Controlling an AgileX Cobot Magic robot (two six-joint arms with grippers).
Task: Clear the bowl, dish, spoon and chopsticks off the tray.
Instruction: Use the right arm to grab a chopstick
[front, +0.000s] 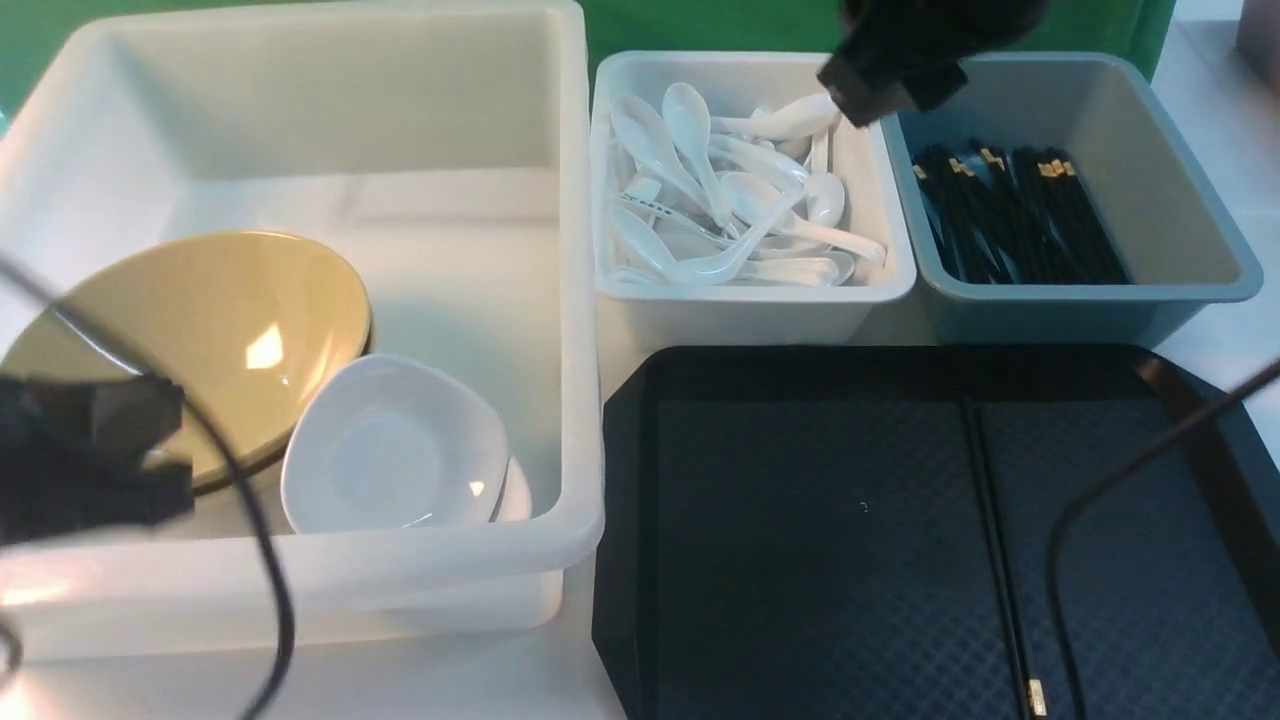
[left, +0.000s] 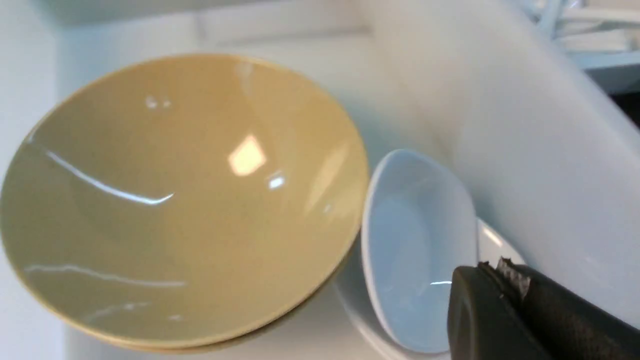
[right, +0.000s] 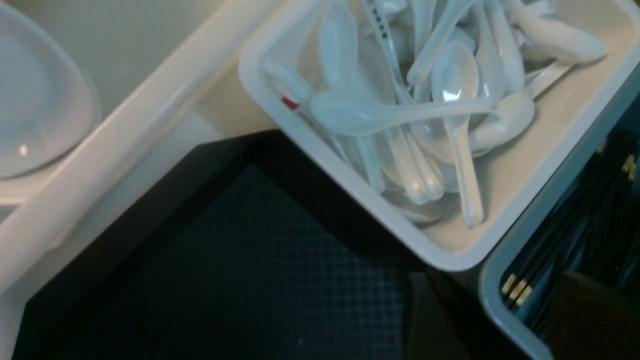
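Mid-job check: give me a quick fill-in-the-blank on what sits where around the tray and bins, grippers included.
1. The one thing left on the tray is the pair of ____.
2. The bowl and the dish lie in the big ____ bin.
3. The right gripper has its jaws ____.
4. The left gripper has its jaws ____.
Missing words: chopsticks; white; open; shut.

One tray (front: 640, 520) carries one pair of chopsticks (front: 992, 520). Three bins: large white bin (front: 580, 300), small white bin (front: 740, 320), grey-blue bin (front: 1180, 200). Two stacked bowls (front: 200, 320), two stacked dishes (front: 390, 450); spoons (front: 720, 200) too heaped to count.
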